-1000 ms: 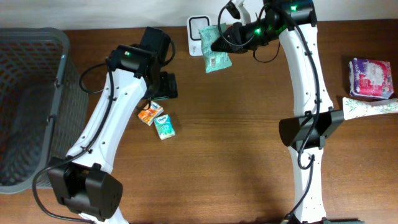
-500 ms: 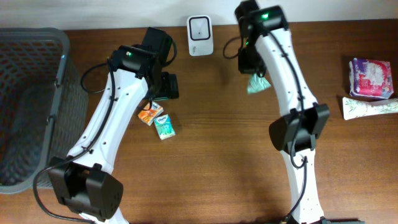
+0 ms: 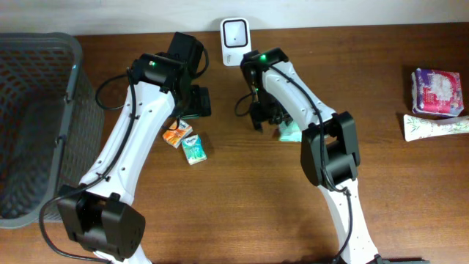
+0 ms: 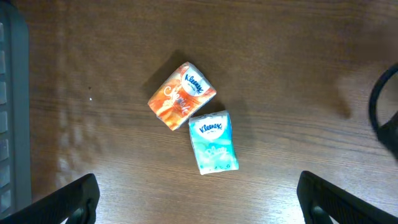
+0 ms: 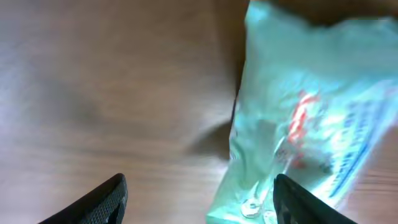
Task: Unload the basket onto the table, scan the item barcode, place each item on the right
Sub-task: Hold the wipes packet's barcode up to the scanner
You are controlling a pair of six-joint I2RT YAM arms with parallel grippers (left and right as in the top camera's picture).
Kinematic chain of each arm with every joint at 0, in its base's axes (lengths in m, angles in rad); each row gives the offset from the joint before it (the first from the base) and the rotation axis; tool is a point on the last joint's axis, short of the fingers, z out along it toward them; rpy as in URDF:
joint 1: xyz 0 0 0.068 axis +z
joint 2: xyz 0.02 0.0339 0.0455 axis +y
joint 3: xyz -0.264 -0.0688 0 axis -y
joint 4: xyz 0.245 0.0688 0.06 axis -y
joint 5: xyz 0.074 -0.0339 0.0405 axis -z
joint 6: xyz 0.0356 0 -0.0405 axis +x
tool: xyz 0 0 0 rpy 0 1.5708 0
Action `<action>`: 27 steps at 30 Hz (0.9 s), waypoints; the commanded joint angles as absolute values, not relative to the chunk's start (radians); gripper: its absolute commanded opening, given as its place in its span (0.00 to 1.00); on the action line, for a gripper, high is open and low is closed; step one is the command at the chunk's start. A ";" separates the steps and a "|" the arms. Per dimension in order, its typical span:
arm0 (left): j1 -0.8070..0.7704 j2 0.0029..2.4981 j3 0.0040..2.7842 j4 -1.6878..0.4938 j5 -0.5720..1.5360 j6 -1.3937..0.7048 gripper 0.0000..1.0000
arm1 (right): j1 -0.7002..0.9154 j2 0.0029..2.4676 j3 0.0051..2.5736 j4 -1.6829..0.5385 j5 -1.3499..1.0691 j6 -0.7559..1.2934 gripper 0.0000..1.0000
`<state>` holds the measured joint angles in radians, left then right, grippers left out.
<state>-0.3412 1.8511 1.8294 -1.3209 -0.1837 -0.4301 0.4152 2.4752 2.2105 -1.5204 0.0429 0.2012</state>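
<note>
A teal plastic packet [image 5: 298, 124] is shown lying on the tabletop [image 5: 93, 93] under the open right hand [image 5: 202, 202], one jaw overlapping it, so it could be snagged and dragged if the hand is lifted.

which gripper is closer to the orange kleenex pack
Left. The left gripper hangs open directly above the orange kleenex pack. The right gripper is farther across the table, open over the teal packet.
</note>
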 commanded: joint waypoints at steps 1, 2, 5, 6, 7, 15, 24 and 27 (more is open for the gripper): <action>-0.344 1.831 1.840 -1.322 -0.181 -0.418 0.99 | 0.410 2.459 2.312 -1.579 -0.041 0.157 0.70; -0.344 1.831 1.840 -1.322 -0.180 -0.418 0.99 | 0.404 2.459 2.367 -1.611 -0.041 0.157 0.70; -0.345 1.831 1.840 -1.322 -0.180 -0.418 0.99 | 0.350 2.459 2.513 -1.674 0.028 0.157 0.69; -0.345 1.831 1.840 -1.322 -0.180 -0.418 0.99 | 0.327 2.459 2.518 -1.686 0.038 0.151 0.68; -0.345 1.831 1.840 -1.322 -0.180 -0.418 0.99 | 0.297 2.460 2.514 -1.699 0.037 0.124 0.62; -0.344 1.831 1.840 -1.322 -0.180 -0.418 0.99 | 0.243 2.460 2.245 -1.502 -0.020 0.108 0.54; -0.344 1.831 1.840 -1.322 -0.180 -0.418 0.99 | 0.254 2.460 2.148 -1.412 -0.108 0.109 0.10; -0.344 1.831 1.840 -1.322 -0.180 -0.418 0.99 | 0.269 2.460 2.171 -1.375 -0.181 0.109 0.04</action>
